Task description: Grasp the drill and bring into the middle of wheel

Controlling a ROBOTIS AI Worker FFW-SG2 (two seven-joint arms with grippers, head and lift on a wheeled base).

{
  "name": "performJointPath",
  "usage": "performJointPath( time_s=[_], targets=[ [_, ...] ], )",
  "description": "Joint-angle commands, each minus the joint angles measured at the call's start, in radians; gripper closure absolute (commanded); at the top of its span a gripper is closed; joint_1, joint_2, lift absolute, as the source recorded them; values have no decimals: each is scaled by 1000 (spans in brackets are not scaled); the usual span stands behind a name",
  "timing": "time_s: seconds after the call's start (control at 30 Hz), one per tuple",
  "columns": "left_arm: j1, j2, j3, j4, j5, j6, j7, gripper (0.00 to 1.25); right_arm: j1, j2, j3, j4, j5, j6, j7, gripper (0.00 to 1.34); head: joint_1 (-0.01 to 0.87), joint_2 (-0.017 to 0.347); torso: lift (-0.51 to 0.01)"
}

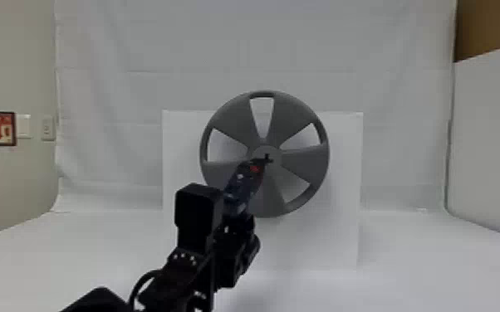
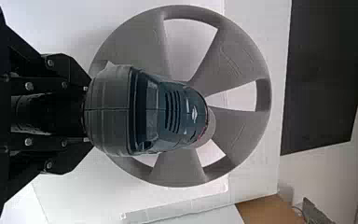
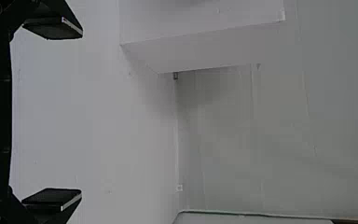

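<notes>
In the head view my left gripper (image 1: 236, 222) is shut on the drill (image 1: 241, 188), which reaches forward and up from it. The drill's dark tip overlaps the hub of the grey wheel (image 1: 290, 114); whether they touch I cannot tell. The left wrist view has the drill (image 2: 172, 112) from behind, its body covering much of the hub of the wheel (image 2: 247, 56), and my left gripper (image 2: 86, 112) around its lower part. The bit is hidden there behind the body. My idle right gripper (image 3: 53, 114) stands open in the right wrist view, nothing between its fingers.
Behind the wheel stands a white panel (image 1: 344, 174) on the white-covered table (image 1: 407, 257), with a white cloth backdrop (image 1: 137, 83) farther back. A pale wall (image 1: 494, 137) borders the right side. The right wrist view includes a white box-like ledge (image 3: 205, 46).
</notes>
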Motion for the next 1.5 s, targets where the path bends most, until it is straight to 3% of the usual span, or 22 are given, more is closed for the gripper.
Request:
performJointPath(
  time_s=[0.0,0.4,0.67,0.9,1.47],
  targets=[
    [25,1,11,-23,1,-29,-28,1213,2,3,-1,0,0,0,0,102,54,31,-403],
    [120,4,88,-82,-30,-37,-48,1213,1,11,-4,0,-2,0,0,102,54,31,-403],
    [170,-10,166,-56,-30,-39,12,1213,-1,20,-3,0,2,-2,0,102,54,31,-403],
    [163,-14,180,8,-13,-37,81,1213,1,18,-1,2,3,-2,0,102,54,31,-403],
    [104,-34,182,106,6,49,144,1213,1,17,8,3,8,-2,0,102,54,31,-403]
  ],
)
